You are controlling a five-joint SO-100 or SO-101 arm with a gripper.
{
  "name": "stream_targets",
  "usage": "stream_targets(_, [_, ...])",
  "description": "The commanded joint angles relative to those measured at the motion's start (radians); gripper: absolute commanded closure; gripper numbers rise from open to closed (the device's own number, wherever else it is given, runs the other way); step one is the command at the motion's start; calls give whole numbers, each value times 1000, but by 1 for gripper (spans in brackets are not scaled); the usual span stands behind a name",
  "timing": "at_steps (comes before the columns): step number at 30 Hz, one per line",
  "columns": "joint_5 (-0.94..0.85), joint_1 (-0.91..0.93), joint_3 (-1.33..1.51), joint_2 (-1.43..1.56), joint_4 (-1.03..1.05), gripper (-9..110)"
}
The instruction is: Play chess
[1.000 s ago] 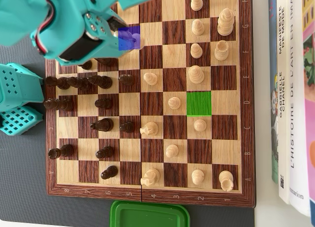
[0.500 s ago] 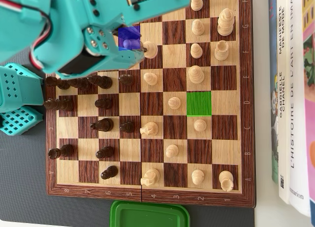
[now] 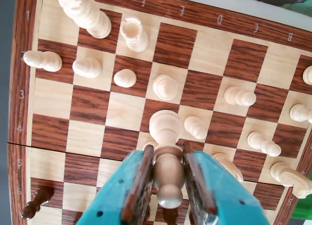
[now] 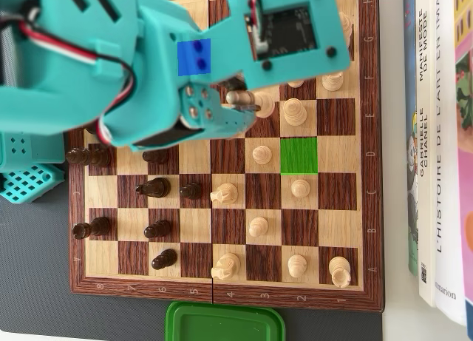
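My teal gripper is shut on a light wooden chess piece. The piece hangs above the chessboard, its round head toward the wrist camera and its base pointing at the squares. In the overhead view the gripper and the held piece sit over the board's upper middle, up and to the left of a green-marked square. A blue-marked patch shows over the arm. Light pieces stand on the right half, dark pieces on the left. The arm hides much of the upper left board.
A green lid lies just below the board's lower edge. Books lie along the right side. The arm's teal base stands left of the board. Light pieces crowd the squares near the held piece.
The arm has swung right and down across the board from the blue-marked square, carrying the light piece between its jaws toward the green square.
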Motion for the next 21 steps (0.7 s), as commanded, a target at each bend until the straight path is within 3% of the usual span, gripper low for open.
stream_targets(1, [-5, 20, -64, -6, 2, 97])
stream_targets(21, [-6, 100, -186, -192, 2, 96])
